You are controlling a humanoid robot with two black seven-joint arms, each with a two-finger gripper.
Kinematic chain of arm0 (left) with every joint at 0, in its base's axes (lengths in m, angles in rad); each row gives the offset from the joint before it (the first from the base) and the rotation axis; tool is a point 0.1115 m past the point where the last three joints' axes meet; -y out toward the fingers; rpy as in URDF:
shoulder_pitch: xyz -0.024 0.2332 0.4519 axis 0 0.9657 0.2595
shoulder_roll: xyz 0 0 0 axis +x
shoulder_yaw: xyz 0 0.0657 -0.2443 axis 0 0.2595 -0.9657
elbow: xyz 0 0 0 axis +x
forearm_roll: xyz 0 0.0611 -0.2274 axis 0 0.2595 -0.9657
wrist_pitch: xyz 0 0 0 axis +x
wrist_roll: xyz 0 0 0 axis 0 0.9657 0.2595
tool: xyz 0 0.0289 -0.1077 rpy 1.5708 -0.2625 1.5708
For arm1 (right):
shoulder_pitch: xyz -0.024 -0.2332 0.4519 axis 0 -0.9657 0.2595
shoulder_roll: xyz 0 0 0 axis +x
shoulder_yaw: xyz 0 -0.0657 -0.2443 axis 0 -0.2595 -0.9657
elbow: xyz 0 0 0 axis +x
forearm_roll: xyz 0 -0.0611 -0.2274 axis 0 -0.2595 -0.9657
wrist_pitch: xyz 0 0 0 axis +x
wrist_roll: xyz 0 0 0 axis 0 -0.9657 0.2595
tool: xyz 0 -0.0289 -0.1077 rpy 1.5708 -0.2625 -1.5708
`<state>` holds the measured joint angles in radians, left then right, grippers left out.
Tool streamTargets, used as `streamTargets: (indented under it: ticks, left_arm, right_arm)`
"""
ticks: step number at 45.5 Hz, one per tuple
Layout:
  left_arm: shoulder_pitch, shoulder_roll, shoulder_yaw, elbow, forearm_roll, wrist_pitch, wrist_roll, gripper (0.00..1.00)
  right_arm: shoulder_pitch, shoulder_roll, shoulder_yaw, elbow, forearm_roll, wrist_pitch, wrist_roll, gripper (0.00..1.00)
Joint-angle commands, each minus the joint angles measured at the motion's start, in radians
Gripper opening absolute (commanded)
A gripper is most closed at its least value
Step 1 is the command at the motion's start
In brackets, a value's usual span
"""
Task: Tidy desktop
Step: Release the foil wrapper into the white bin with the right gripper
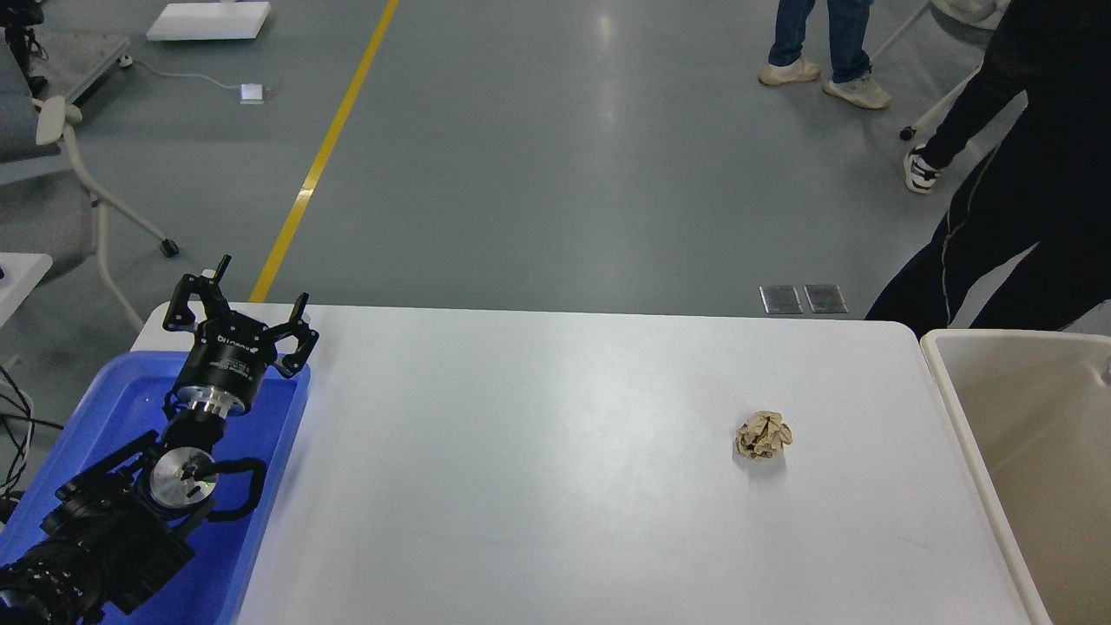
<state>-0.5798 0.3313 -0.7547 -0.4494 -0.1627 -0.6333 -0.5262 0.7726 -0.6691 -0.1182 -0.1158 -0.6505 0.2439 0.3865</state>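
Note:
The white desktop (538, 451) fills the lower middle of the head view. A crumpled tan paper ball (764, 436) lies on it toward the right. My left gripper (239, 304) is open and empty, held over the far end of the blue plastic tray (286, 417) at the left edge of the desktop, far from the paper ball. My right arm and its gripper are out of view.
A beige bin (963, 408) stands against the desktop's right edge. A person in black (1015, 217) stands behind its far right corner. Another person's legs (825, 43) show farther back. An office chair (52, 148) stands at far left.

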Motion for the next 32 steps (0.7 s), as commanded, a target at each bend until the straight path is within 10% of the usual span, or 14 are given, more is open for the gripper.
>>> streamTargets:
  ticks: [1,9,32]
  left_arm:
    - [0.000,0.000,0.000,0.000,0.000,0.000,0.000,1.00]
    - [0.000,0.000,0.000,0.000,0.000,0.000,0.000,1.00]
    - [0.000,0.000,0.000,0.000,0.000,0.000,0.000,1.00]
  right_arm:
    - [-0.084,0.095,0.003,-0.036,0.081,-0.072,-0.164,0.00]
    - [-0.130,0.187,0.012,-0.036,0.089,-0.127,-0.258,0.00]
    - [-0.167,0.246,0.011,-0.031,0.127,-0.143,-0.270,0.00]
